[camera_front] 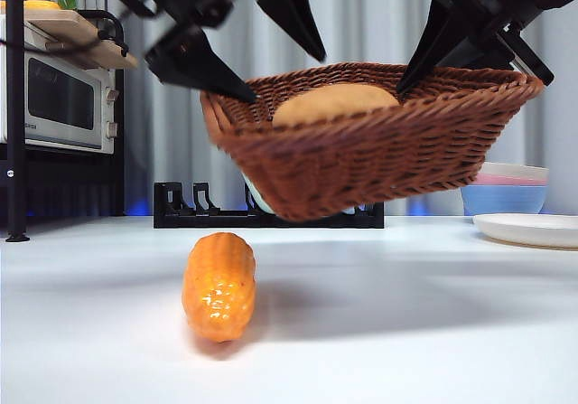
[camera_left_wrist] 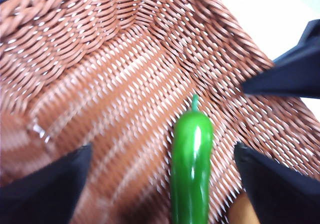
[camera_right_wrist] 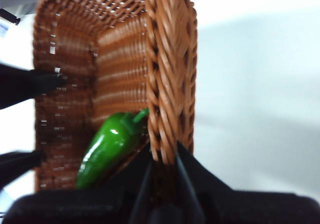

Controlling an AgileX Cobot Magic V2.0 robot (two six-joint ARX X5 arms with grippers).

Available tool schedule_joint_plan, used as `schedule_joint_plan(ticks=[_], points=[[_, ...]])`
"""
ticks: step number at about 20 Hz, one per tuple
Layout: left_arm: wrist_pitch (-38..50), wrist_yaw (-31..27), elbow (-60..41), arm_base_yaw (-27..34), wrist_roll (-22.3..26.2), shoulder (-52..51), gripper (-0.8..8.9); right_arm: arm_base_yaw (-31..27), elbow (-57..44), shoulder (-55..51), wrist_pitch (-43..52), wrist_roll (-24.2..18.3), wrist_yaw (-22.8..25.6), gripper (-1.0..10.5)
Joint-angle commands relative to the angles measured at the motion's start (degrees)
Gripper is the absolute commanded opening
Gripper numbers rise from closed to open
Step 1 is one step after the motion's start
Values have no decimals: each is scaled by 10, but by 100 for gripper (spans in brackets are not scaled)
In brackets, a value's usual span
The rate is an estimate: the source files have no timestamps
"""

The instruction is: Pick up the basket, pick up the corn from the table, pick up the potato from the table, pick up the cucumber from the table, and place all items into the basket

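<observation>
The reddish-brown wicker basket (camera_front: 361, 155) hangs tilted above the table (camera_front: 406, 332). My right gripper (camera_front: 519, 65) is shut on its rim, as the right wrist view (camera_right_wrist: 162, 169) shows. The tan potato (camera_front: 334, 101) lies inside the basket. The green cucumber (camera_left_wrist: 192, 164) also lies on the basket floor (camera_left_wrist: 115, 98) and shows in the right wrist view (camera_right_wrist: 107, 149). My left gripper (camera_front: 284, 70) is open and empty above the basket, its jaws on either side of the cucumber (camera_left_wrist: 162, 146). The orange-yellow corn (camera_front: 219, 285) lies on the table, below and in front of the basket.
A microwave (camera_front: 59, 97) stands on a black rack at the left. A low black rack (camera_front: 181, 210) stands behind the basket. Stacked pastel bowls (camera_front: 506, 196) and a white plate (camera_front: 533, 228) are at the right.
</observation>
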Motion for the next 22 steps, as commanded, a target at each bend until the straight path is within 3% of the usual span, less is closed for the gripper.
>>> schedule_joint_plan(ticks=[1,8,11,15,22], points=[[-54,-2,29,-6,6,-54,471,-2,1,0,15,12,-2,-12],[-313,-5,66,-48,4,-167,467,-22,1,0,63,23,21,-12],[-399,-80,64,-84,-6,-153,467,-43,1,0,83,27,21,-12],[-388,-172,26,-140,-65,-117,467,-87,1,0,89,38,20,-12],[-257,-180,-73,-153,-97,-9,467,-146,1,0,79,41,18,-12]])
